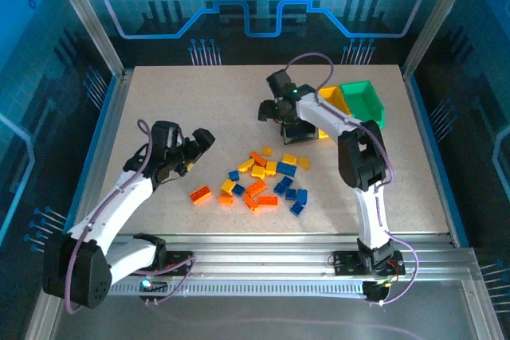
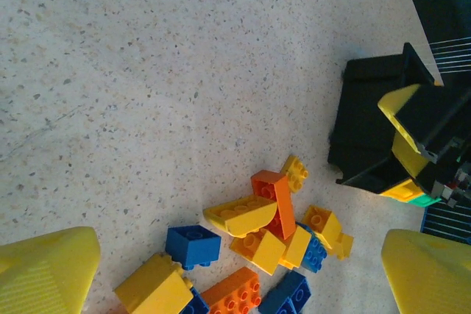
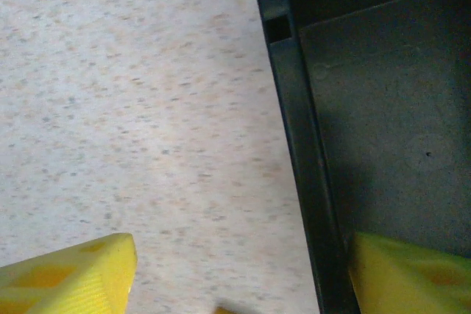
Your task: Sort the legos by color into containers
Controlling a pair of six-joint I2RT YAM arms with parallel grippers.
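We see the legos (image 1: 263, 177) lying loose in a heap on the tabletop (image 1: 159, 101), near its middle, between the two arms. Yellow, orange and blue bricks are mixed there, with most of the blue ones on the heap's right side. One orange brick (image 1: 201, 194) sits a little apart at the left edge.

The three bins stand in a row at the far right of the tabletop. The black bin (image 1: 307, 131) is nearest the heap, the yellow bin (image 1: 333, 99) comes next, and the green bin (image 1: 362, 101) is at the end.

The left gripper (image 1: 199, 149) hangs above the tabletop just left of the heap. In the left wrist view, the left gripper (image 2: 235, 255) is spread wide with nothing between its fingers (image 2: 44, 273). Part of the heap lies below it: an orange brick (image 2: 274, 200) leans against a yellow one (image 2: 239, 215), with a blue brick (image 2: 193, 244) just beside them. The black bin (image 2: 368, 123) shows beyond them.

The right gripper (image 1: 280, 113) is over the near left edge of the black bin. In the right wrist view, the right gripper (image 3: 243, 273) is also wide open and holds nothing. One finger (image 3: 73, 277) is over the bare tabletop (image 3: 132, 108), the other over the floor of the black bin (image 3: 390, 123), and the bin's wall runs between them. We cannot tell how high it sits above the rim.
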